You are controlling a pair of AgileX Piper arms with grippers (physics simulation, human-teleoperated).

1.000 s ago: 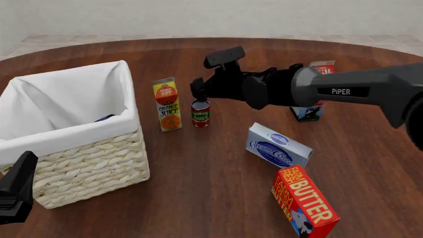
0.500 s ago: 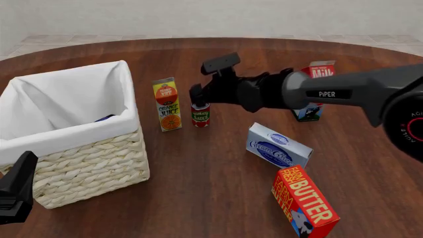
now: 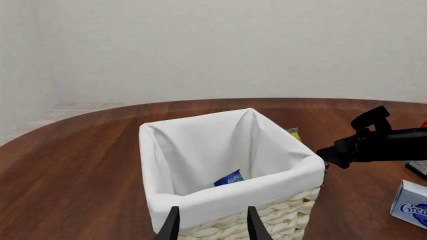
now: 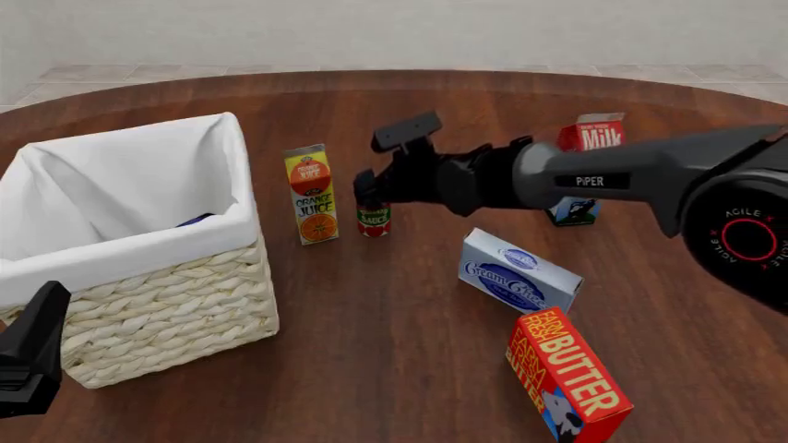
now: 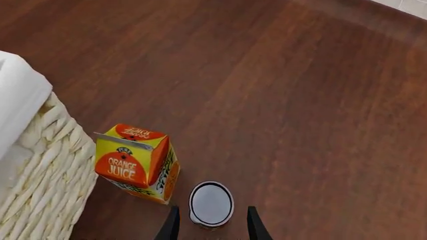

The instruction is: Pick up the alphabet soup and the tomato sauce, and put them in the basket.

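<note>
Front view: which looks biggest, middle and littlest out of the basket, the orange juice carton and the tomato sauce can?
1. The basket looks biggest by far.
2. The orange juice carton is in the middle.
3. The tomato sauce can looks littlest, partly hidden by the right arm's fingers.

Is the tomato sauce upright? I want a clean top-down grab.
Upright: the tomato sauce shows its round top between the right gripper fingers.

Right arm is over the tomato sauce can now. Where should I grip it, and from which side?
Grip the tomato sauce around its round side wall, coming straight down from above. It stands upright, and the right gripper's open fingers already straddle it. The orange juice carton stands close beside it, so keep that finger clear.
</note>
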